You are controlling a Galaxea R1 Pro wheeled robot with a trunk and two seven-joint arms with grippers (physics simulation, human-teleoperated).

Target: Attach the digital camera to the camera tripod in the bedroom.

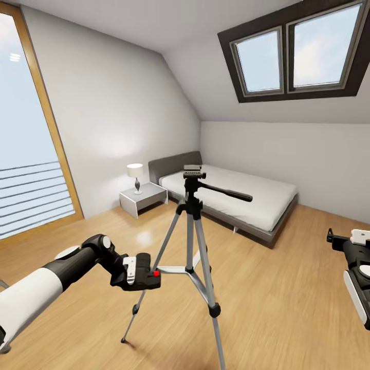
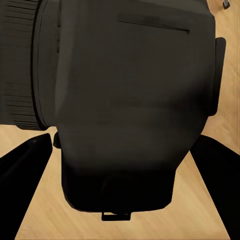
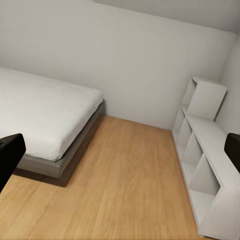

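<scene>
1. Head view: my left gripper (image 1: 146, 275) is closed on the digital camera (image 1: 149, 277), red button up, held low and just left of the camera tripod (image 1: 193, 241). The tripod stands on the wood floor (image 1: 288, 288) in the middle of the bedroom, its pan head bare, handle pointing right. Behind it are the bed (image 1: 241, 198), a nightstand (image 1: 144, 198) with a lamp (image 1: 135, 177), and the skylights (image 1: 298, 49). My right gripper (image 1: 341, 241) sits at the right edge, well apart from the tripod; I cannot tell its opening here.
2. Left wrist view: the digital camera (image 2: 130, 105) is seen close up, lens barrel to one side, with dark fingers (image 2: 22, 180) flanking its body above the floor (image 2: 187, 210).
3. Right wrist view: the fingertips (image 3: 10, 155) sit wide apart at opposite edges with nothing between them. Beyond are the bed (image 3: 45, 115), the floor (image 3: 125, 190) and a white cubby shelf (image 3: 207, 155) against the wall.
</scene>
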